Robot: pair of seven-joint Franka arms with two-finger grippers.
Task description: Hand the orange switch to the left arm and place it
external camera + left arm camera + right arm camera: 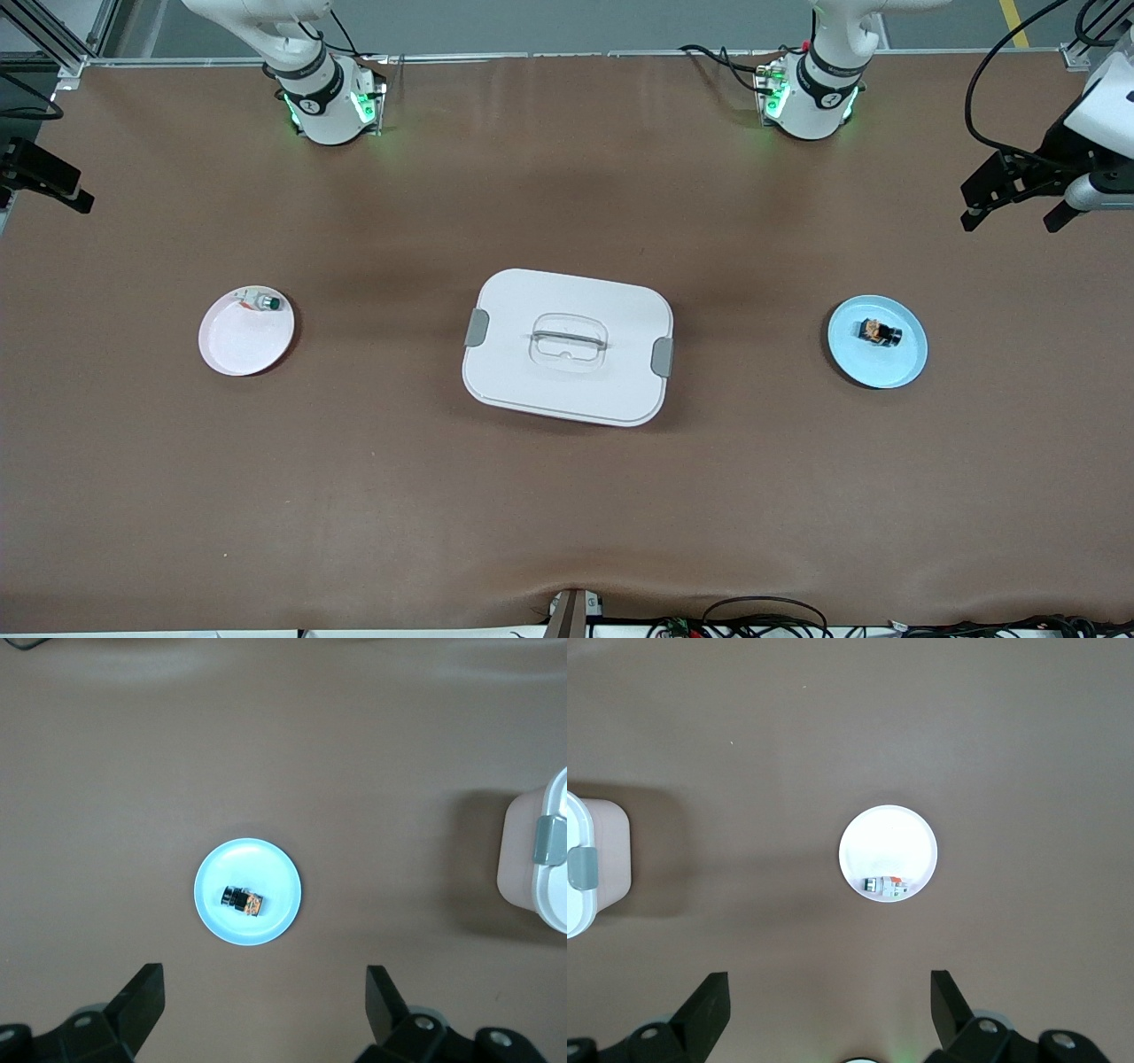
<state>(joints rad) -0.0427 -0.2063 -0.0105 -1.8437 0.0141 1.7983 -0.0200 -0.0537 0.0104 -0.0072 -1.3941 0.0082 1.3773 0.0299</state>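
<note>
Front view: orange switch (878, 332) on blue plate (904, 363) — left hand (open) moves, right hand (open) waits.

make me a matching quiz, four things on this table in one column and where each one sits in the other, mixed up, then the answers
Things
1. orange switch
2. green-capped switch
3. box
4. left claw

Places
A. on the pink plate
B. mid-table, between the two plates
C. on the blue plate
D. open, up over the blue plate

Pairs: 1-C, 2-A, 3-B, 4-D
</note>
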